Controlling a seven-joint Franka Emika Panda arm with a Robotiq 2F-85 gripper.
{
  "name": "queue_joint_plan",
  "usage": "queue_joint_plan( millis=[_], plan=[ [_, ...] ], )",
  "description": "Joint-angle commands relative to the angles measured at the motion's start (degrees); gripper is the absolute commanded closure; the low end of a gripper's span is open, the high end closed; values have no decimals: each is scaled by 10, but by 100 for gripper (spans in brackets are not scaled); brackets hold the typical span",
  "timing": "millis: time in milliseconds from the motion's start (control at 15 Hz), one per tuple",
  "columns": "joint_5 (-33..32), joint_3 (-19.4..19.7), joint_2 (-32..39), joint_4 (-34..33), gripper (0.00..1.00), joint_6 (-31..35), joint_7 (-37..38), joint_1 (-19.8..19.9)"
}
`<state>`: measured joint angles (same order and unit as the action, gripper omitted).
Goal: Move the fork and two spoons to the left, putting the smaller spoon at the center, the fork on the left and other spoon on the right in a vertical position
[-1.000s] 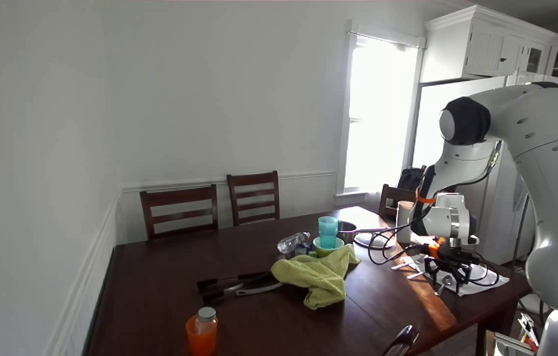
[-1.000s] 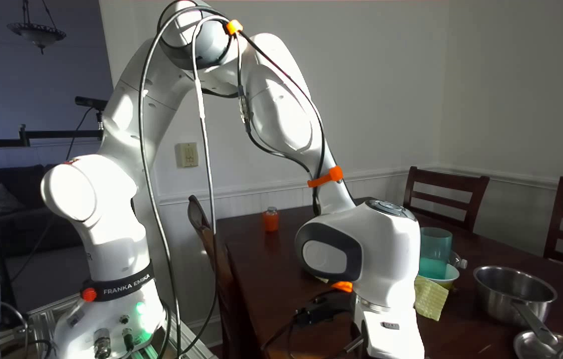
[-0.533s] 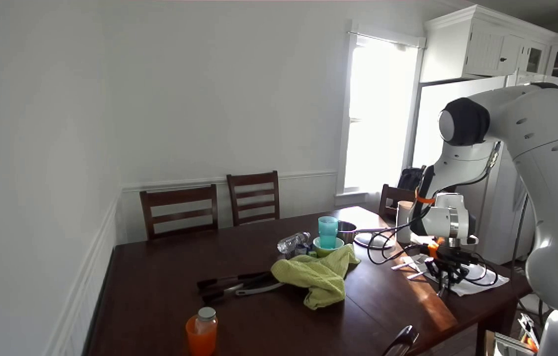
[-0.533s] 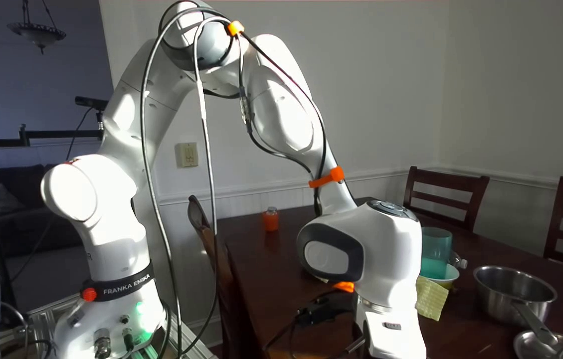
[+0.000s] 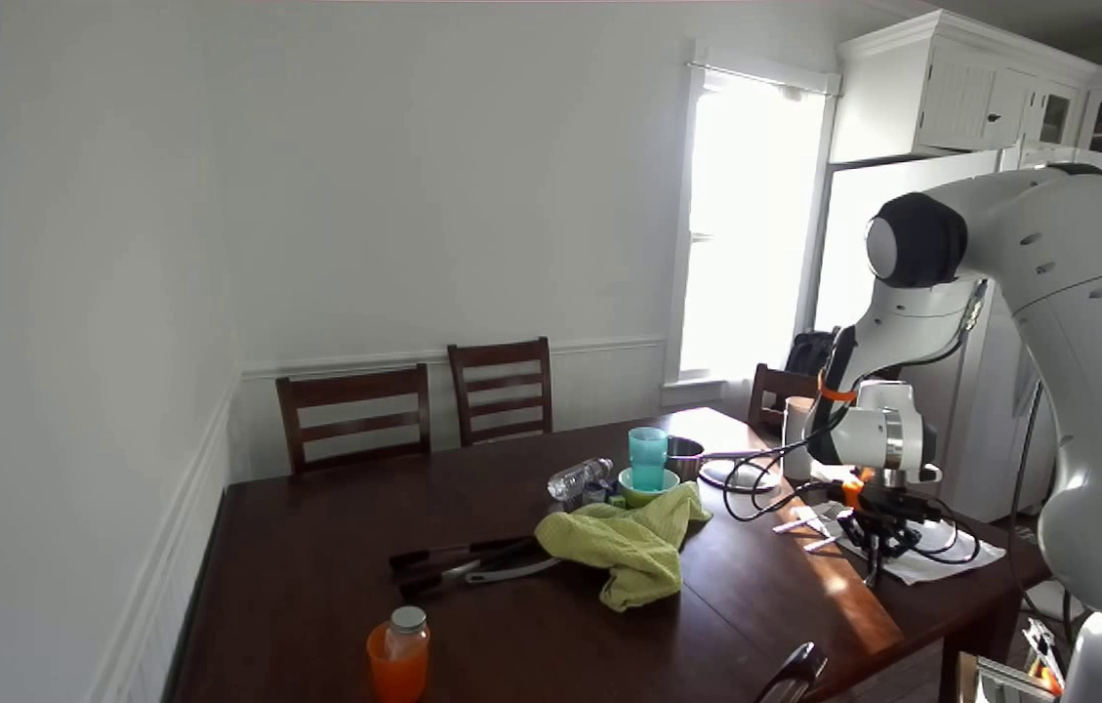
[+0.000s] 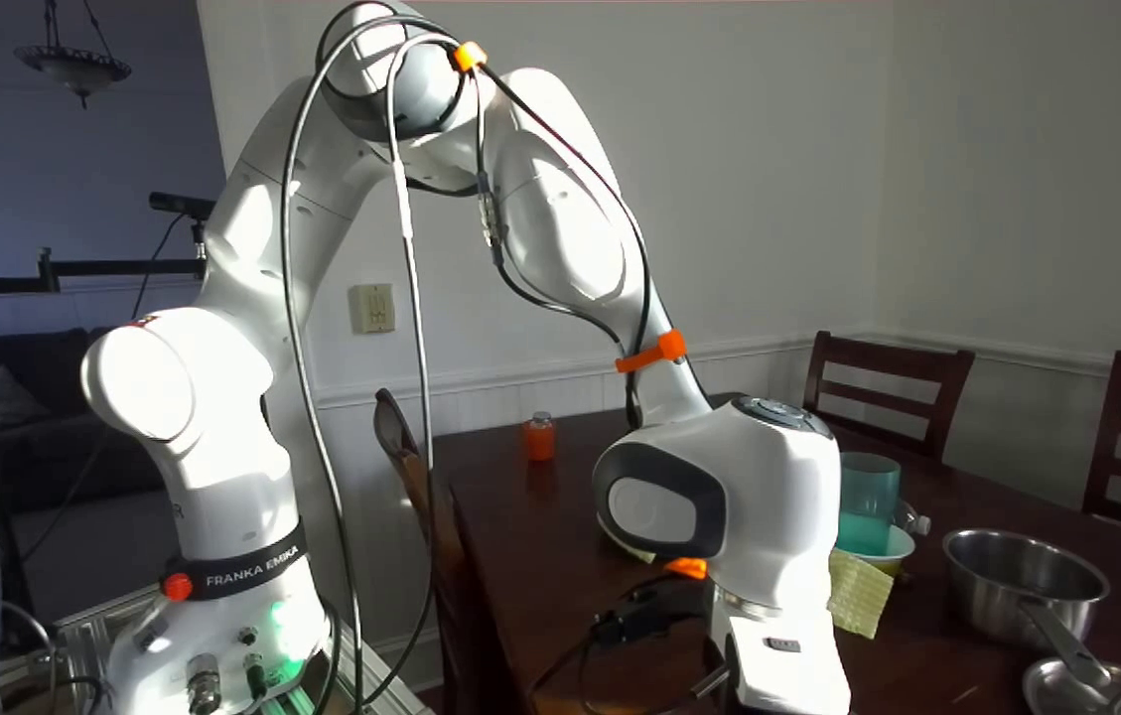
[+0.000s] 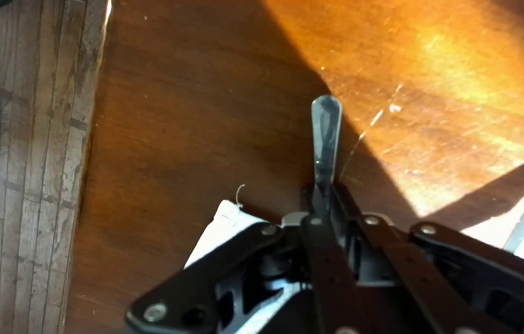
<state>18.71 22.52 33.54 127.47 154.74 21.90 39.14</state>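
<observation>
In the wrist view a silvery handle (image 7: 326, 130) points up the picture, away from the jaws, over the brown table (image 7: 187, 116). My gripper (image 7: 324, 197) is shut on this spoon, its two fingers against the metal from both sides. The spoon's head is hidden beneath the gripper, and I cannot tell which spoon it is. In an exterior view my gripper (image 5: 873, 558) is low at the table's near right part, beside a white cloth (image 5: 951, 558). Two thin pale utensils, one utensil (image 5: 793, 525) behind another utensil (image 5: 820, 544), lie left of it; which is the fork cannot be told.
A yellow-green cloth (image 5: 624, 557), a teal cup (image 5: 648, 459) in a bowl and a clear bottle (image 5: 578, 478) occupy mid-table. A steel pot (image 6: 1022, 586) stands near a lid (image 6: 1116, 685). An orange cup (image 5: 399, 669) is farther off. The table edge (image 7: 87, 153) runs close by.
A second ago the jaws stood apart around the spoon, its rounded bowl showing between them. They have since come together on it, and the gripper has hardly moved in that exterior view.
</observation>
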Motion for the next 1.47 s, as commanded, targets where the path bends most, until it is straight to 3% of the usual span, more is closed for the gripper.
queue_joint_plan(
  millis=[0,467,800,1067,1400],
  plan=[
    [6,0,-26,15,98,-4,-22,-7],
    [-22,-5,-96,88,98,18,-124,-45],
    [-10,-49,-130,138,98,60,-231,-53],
    [-22,-78,-136,160,98,67,-291,-61],
    [-47,-84,-122,168,98,74,-335,-83]
  ],
)
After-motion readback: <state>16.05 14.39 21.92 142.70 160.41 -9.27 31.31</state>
